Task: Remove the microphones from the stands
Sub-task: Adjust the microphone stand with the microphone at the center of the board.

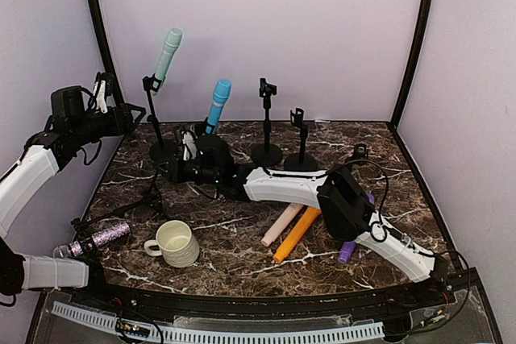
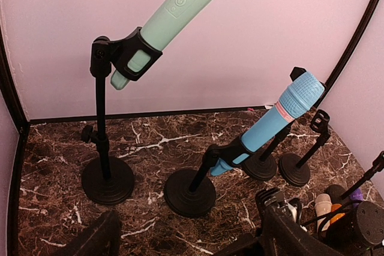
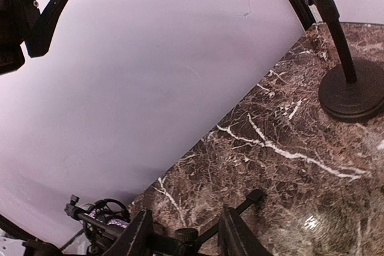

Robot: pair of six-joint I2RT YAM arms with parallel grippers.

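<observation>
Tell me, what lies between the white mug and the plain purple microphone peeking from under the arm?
A peach microphone and an orange microphone, lying side by side; the top external view shows them.

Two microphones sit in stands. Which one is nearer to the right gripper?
The blue microphone, in the shorter stand beside the right gripper; the mint green microphone stands higher and further left.

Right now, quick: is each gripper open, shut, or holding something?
Left gripper: open wide, holding nothing.
Right gripper: jaws partly apart, nothing gripped between them.
</observation>
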